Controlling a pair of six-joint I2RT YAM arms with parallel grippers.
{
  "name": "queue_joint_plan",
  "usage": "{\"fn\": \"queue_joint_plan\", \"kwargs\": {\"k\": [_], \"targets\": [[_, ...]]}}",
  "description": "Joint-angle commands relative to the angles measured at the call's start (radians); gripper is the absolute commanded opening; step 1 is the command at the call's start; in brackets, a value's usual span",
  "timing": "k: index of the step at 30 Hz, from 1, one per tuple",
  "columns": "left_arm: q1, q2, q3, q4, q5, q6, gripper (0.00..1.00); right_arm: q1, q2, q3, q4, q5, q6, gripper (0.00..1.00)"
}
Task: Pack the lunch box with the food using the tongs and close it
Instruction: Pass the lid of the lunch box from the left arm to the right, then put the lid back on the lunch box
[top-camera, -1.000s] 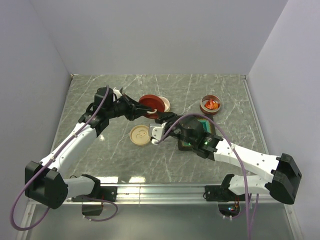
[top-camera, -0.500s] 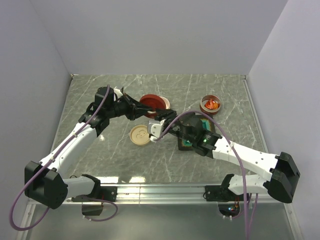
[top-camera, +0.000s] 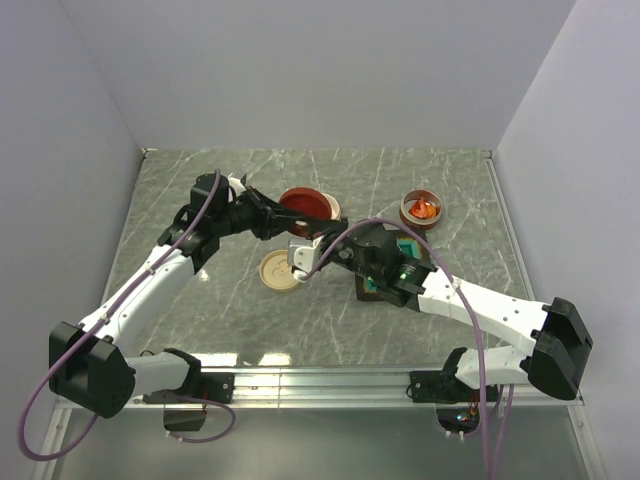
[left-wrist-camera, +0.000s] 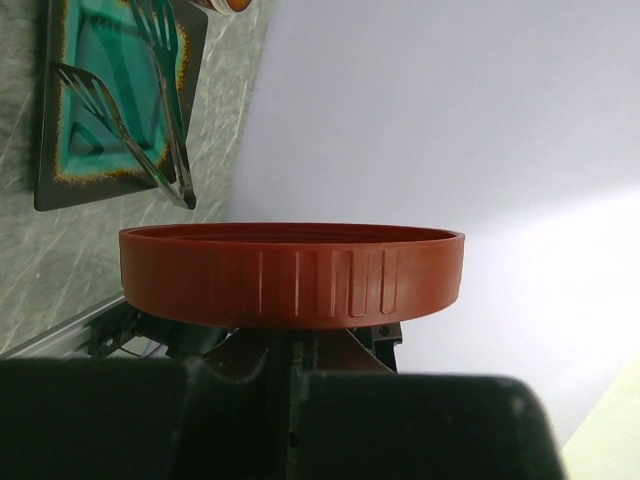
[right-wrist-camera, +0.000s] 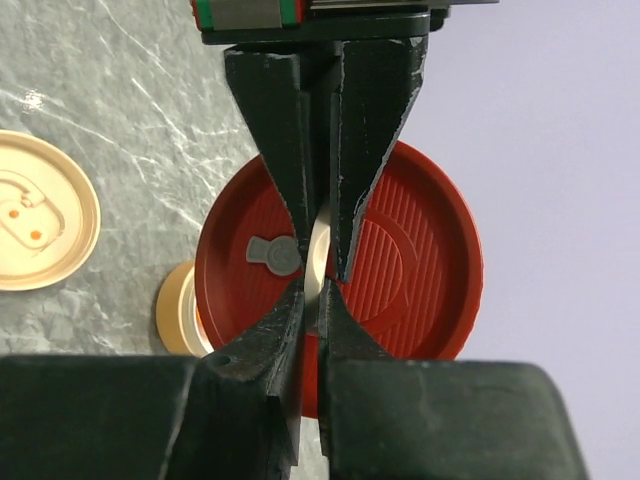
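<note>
Left wrist view: see the tongs (left-wrist-camera: 130, 140) lying across the teal tray (left-wrist-camera: 75, 155); from above, spot food (top-camera: 424, 208) in the red bowl (top-camera: 405, 213) near it. Find the left gripper (top-camera: 283, 222) pressed together by the red lid (top-camera: 305, 203), right gripper (right-wrist-camera: 316, 292) pinching a thin pale strip (right-wrist-camera: 321, 235) (edge-on, cannot tell what)

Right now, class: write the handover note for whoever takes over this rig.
Left gripper: shut on the round red ribbed plastic lid.
Right gripper: shut on a thin pale edge; what it is, unclear.
Long silver metal tongs: lying on the square teal tray, untouched.
Orange toy food: in the small round red-rimmed bowl.
Done: food packed in the bowl. Left: fit the lid.
</note>
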Motion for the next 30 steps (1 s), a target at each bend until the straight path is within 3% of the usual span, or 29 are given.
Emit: {"fn": "queue_joint_plan", "kwargs": {"k": [1,5,6,8,9,12,17,20,27,28,30], "targets": [[-0.014,-0.015,0.028,0.012,0.016,-0.031,0.11,-0.002,0.001,0.068,-0.005,0.018,0.014,0.0],[-0.005,-0.012,0.033,-0.014,-0.005,0.006,0.38,-0.004,-0.021,0.103,-0.057,0.018,0.067,0.0],[0.005,-0.012,0.031,-0.017,-0.007,0.01,0.59,-0.006,-0.027,0.114,-0.066,0.018,0.087,0.0],[0.023,-0.01,0.031,-0.017,-0.004,0.035,0.65,-0.009,-0.041,0.14,-0.11,0.018,0.126,0.0],[0.032,-0.015,0.031,-0.016,-0.004,0.042,0.79,-0.013,-0.044,0.152,-0.135,0.004,0.141,0.0],[0.06,-0.032,0.046,0.021,0.004,0.097,0.96,-0.048,-0.05,0.205,-0.222,-0.007,0.231,0.0],[0.09,-0.088,0.086,0.004,-0.03,0.309,0.99,-0.203,-0.044,0.32,-0.41,-0.111,0.482,0.0],[0.116,-0.15,0.086,-0.008,-0.125,0.455,0.99,-0.303,-0.056,0.341,-0.459,-0.177,0.598,0.0],[0.15,-0.274,0.069,0.089,-0.306,0.809,0.99,-0.582,-0.067,0.335,-0.484,-0.343,0.802,0.0],[0.152,-0.277,0.08,0.063,-0.376,0.847,0.99,-0.623,-0.056,0.336,-0.482,-0.364,0.822,0.0],[0.17,-0.271,0.125,0.018,-0.372,0.896,0.99,-0.727,-0.038,0.338,-0.477,-0.422,0.862,0.0]]}}
